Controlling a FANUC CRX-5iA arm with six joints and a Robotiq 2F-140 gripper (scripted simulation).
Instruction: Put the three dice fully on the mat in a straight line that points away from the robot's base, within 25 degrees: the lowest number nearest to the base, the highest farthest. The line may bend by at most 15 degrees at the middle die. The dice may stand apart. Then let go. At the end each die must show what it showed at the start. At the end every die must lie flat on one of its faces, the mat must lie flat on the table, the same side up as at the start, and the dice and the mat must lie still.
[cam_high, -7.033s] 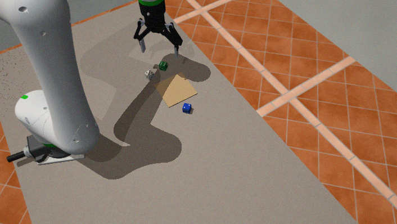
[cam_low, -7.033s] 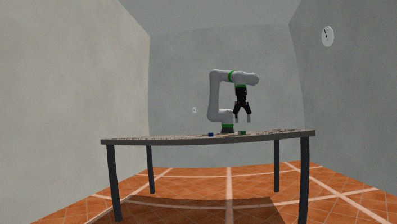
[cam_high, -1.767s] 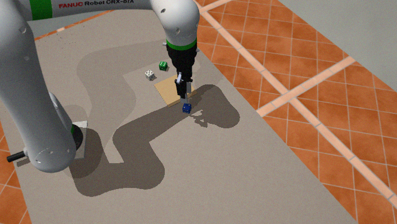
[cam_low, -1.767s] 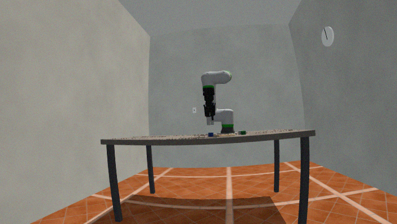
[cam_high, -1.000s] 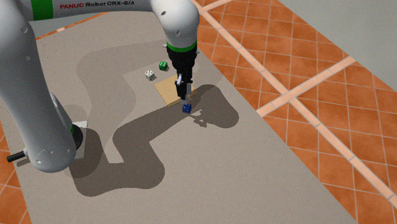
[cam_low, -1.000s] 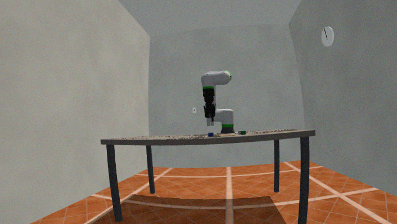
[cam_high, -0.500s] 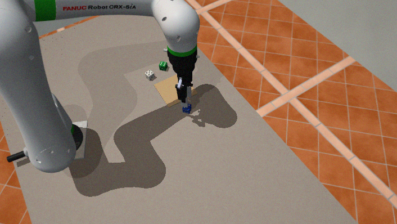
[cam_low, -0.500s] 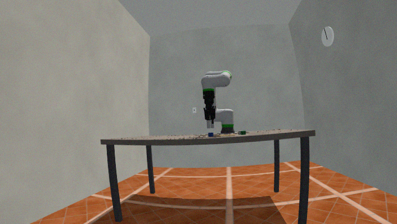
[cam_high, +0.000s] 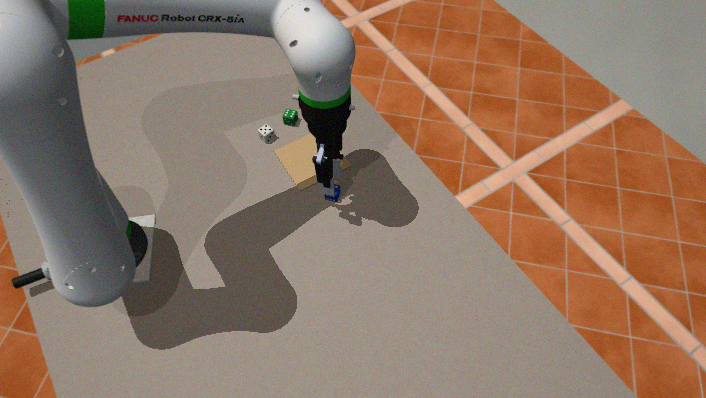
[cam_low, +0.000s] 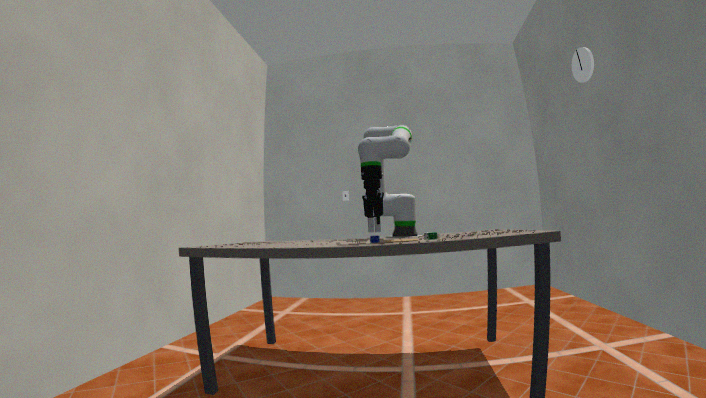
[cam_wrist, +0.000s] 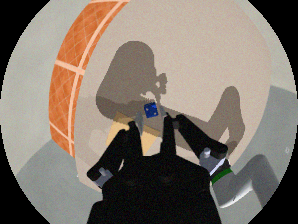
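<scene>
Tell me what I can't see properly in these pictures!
- Blue die's top number: partly behind the gripper in the top view; too blurry in the wrist view.
- Part of the mat: behind the gripper, top view.
- Green die's dots: too small, exterior view.
- Any numbers on the clock: too small, exterior view.

Three dice (cam_high: 266, 133) (cam_low: 431, 235) (cam_wrist: 151, 110), one mat (cam_high: 296, 159) (cam_wrist: 148, 141), one arm (cam_high: 314, 45) (cam_low: 384, 147) (cam_wrist: 240, 187).
</scene>
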